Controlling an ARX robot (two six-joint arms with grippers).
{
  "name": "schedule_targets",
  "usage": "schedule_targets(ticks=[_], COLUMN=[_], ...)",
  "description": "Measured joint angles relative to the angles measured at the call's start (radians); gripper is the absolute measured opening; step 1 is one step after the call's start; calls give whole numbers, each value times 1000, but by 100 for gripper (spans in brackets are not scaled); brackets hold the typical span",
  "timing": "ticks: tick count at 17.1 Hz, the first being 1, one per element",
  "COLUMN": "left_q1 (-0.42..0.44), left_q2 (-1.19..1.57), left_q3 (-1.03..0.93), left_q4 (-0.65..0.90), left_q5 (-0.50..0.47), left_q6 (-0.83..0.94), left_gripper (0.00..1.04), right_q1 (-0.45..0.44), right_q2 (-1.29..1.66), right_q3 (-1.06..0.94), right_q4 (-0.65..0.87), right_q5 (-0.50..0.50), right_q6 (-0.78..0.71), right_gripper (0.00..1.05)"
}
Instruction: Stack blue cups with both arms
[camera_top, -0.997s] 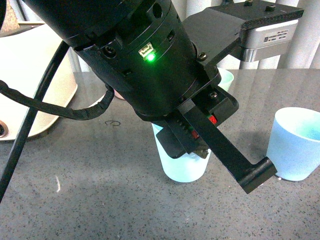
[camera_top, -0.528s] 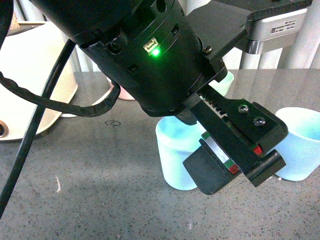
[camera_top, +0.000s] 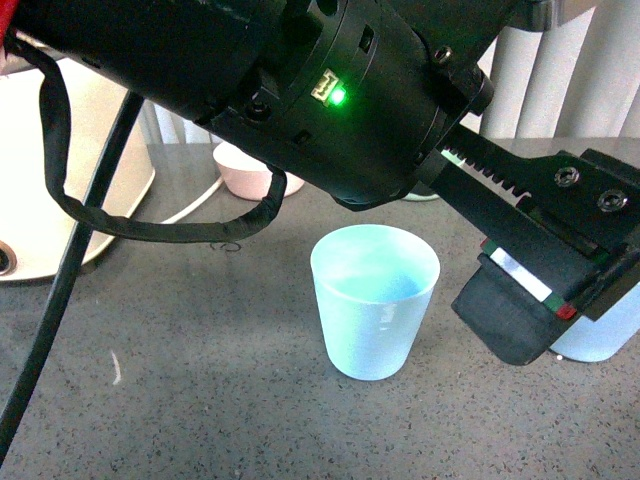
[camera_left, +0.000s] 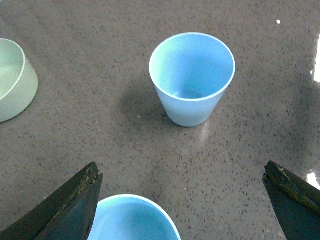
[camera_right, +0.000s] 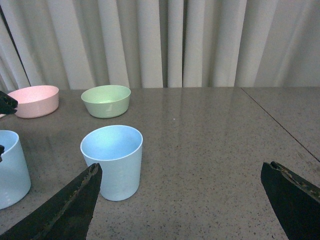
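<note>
Two blue cups stand upright on the grey table. One blue cup (camera_top: 375, 300) is in the middle of the front view. The other blue cup (camera_top: 605, 335) shows at the right edge, mostly hidden behind my left gripper (camera_top: 545, 300), which hangs open above the table between the two. In the left wrist view, one blue cup (camera_left: 192, 77) stands ahead and the other's rim (camera_left: 132, 220) lies low beside one finger; the left gripper (camera_left: 181, 170) holds nothing. My right gripper (camera_right: 180, 169) is open and empty, low over the table. A blue cup (camera_right: 112, 160) stands ahead of one of its fingers, the other blue cup (camera_right: 10, 167) at the left edge of the view.
A pink bowl (camera_top: 250, 170) sits at the back of the table, with a green bowl (camera_right: 106, 100) beside it. A white appliance (camera_top: 60, 170) stands at the left. The left arm's black body and cable (camera_top: 60, 270) fill the top of the front view. Curtains hang behind the table.
My left arm has swung up and to the right, uncovering the middle blue cup. Its gripper now hangs in front of the right-hand cup.
</note>
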Motion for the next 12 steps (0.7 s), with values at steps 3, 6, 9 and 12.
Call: schedule_targets(ticks=[3,6,9,12], left_q1=[1,1,28,213], left_q2=[-15,-19,-151,-425], left_q3=[-84,-129,-466,-782], left_q4=[240,423,930,1004], left_q5=[-16,-53,-751,-771], left_q6=[-99,-193,-347,-390], left_gripper=[98,98,67,21], right_q1=[0,0,0,0], right_q2=[0,0,0,0], right_q3=[0,0,0,0], right_q4=[0,0,-1,0], right_q5=[0,0,1,0], right_q6=[0,0,0,0], right_gripper=[98,98,98,98])
